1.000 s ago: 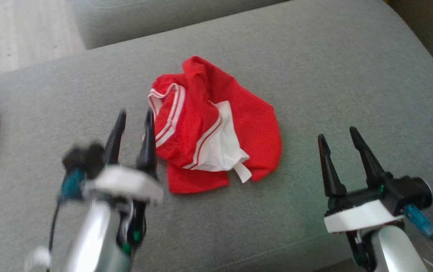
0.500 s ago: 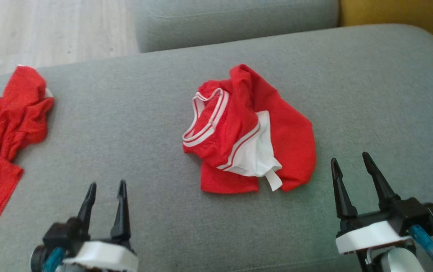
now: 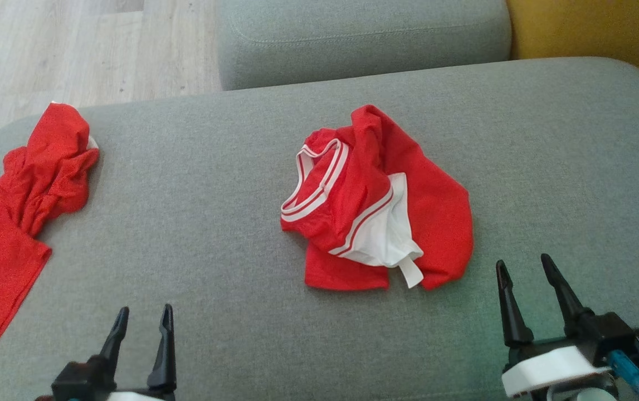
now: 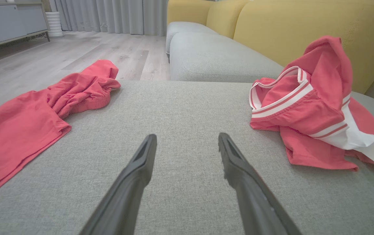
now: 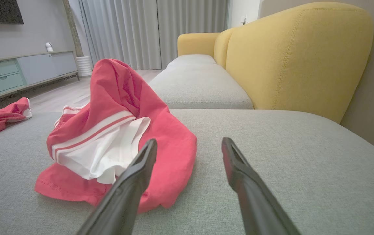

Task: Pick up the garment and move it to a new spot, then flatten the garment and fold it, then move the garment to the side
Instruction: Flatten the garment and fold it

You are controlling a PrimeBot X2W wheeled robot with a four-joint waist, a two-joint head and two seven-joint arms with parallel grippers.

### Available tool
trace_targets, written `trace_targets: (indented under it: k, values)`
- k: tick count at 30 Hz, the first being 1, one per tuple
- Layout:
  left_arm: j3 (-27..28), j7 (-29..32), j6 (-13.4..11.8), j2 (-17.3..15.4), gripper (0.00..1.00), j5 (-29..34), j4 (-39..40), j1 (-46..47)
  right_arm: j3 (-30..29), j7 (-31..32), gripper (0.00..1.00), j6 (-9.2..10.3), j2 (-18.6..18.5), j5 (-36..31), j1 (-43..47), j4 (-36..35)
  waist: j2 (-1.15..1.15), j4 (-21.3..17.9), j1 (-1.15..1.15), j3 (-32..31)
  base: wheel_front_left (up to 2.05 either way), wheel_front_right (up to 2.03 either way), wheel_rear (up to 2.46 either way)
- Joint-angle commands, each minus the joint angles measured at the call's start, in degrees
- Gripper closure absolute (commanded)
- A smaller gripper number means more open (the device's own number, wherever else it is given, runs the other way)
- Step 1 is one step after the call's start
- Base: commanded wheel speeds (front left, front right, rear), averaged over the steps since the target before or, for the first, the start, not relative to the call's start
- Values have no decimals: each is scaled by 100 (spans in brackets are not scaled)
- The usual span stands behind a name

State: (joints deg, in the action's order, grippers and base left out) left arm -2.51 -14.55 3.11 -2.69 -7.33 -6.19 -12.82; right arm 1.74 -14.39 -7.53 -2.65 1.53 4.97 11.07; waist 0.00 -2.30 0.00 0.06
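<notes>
A crumpled red garment with white stripes and a white panel [image 3: 377,206] lies in the middle of the grey cushion [image 3: 202,234]; it also shows as the striped garment [image 4: 307,104] and the striped garment [image 5: 115,130]. My left gripper [image 3: 142,314] is open near the front edge, well left of it; its fingers [image 4: 141,163] are empty. My right gripper [image 3: 522,267] is open at the front right, just right of the garment, holding nothing; its fingers [image 5: 141,163] stand beside the cloth.
A second plain red garment [image 3: 13,211] lies at the cushion's left edge, also seen as the plain red cloth [image 4: 37,114]. Another grey cushion [image 3: 364,39] sits behind, with a yellow backrest [image 5: 297,55] on the right and wooden floor [image 3: 74,50] at the far left.
My left gripper has drawn back from beside the garment to the front edge. The camera has shifted, bringing the second red garment into view. The striped garment lies as before.
</notes>
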Motion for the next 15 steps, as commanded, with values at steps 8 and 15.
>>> trace_targets:
  k: [8, 15]
  values:
    - [303, -44, 76, -20, 0, 60, 203, 157, 140, -61, 0, 4, -23, 82, -185, -102, 0, -6, 0, 44, 0, 0, 0]
    - [292, -45, 61, -20, 0, 20, 191, 192, 197, -61, 0, 4, -23, -44, -267, -124, 0, 18, 0, 64, 0, 0, 0]
